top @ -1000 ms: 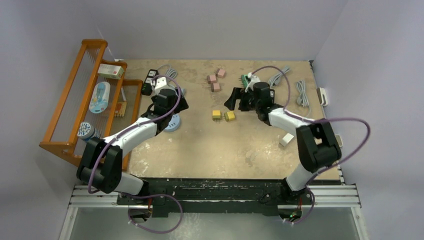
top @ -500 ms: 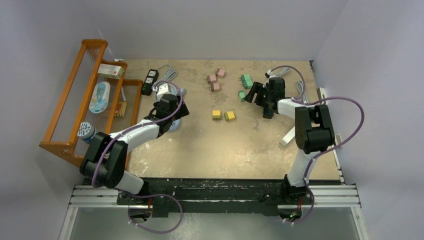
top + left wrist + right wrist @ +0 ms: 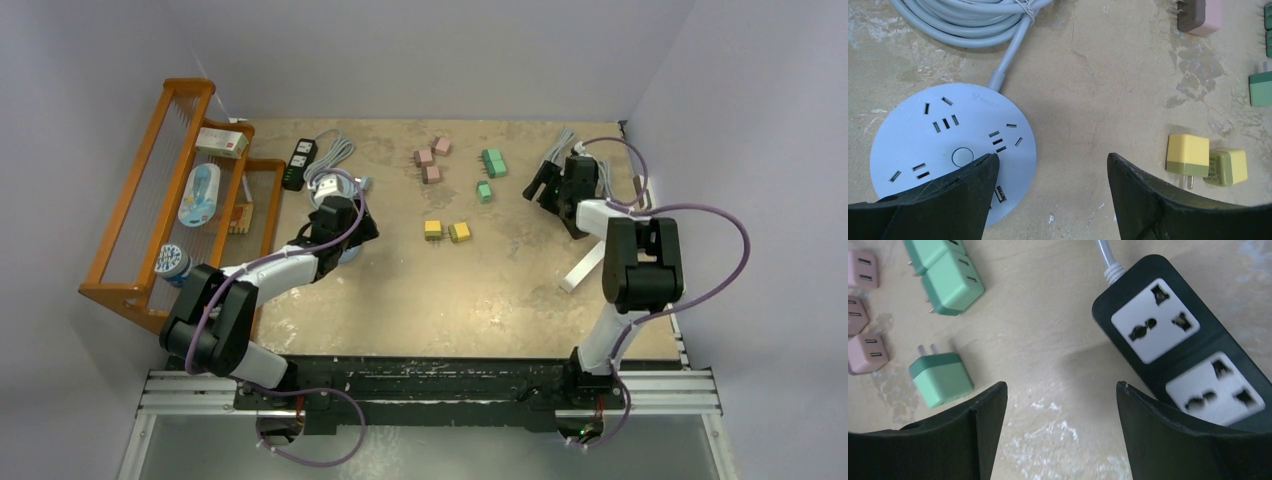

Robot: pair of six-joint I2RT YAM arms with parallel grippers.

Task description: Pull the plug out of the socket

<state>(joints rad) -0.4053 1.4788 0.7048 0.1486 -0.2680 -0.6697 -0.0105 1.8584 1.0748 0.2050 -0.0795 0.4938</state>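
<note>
A round pale-blue socket (image 3: 948, 155) lies on the table with a grey cable (image 3: 1008, 55); no plug sits in its slots. My left gripper (image 3: 1050, 165) is open, its left finger over the socket's right edge; in the top view it (image 3: 345, 225) covers most of the socket (image 3: 350, 252). A black power strip (image 3: 1178, 340) shows two empty white outlets. My right gripper (image 3: 1060, 395) is open over bare table just left of the strip, at the back right in the top view (image 3: 545, 180). Loose green plugs (image 3: 948, 280) (image 3: 940, 377) lie apart from both sockets.
Yellow plugs (image 3: 446, 231) lie mid-table and pink plugs (image 3: 430, 160) further back. Another black strip (image 3: 298, 163) lies by the wooden rack (image 3: 150, 190) on the left. Grey cable coils (image 3: 602, 185) and a white adapter (image 3: 645, 190) lie by the right edge.
My right gripper has swung from mid-table to the back right, past the green plugs. My left gripper has shifted slightly over the round socket.
</note>
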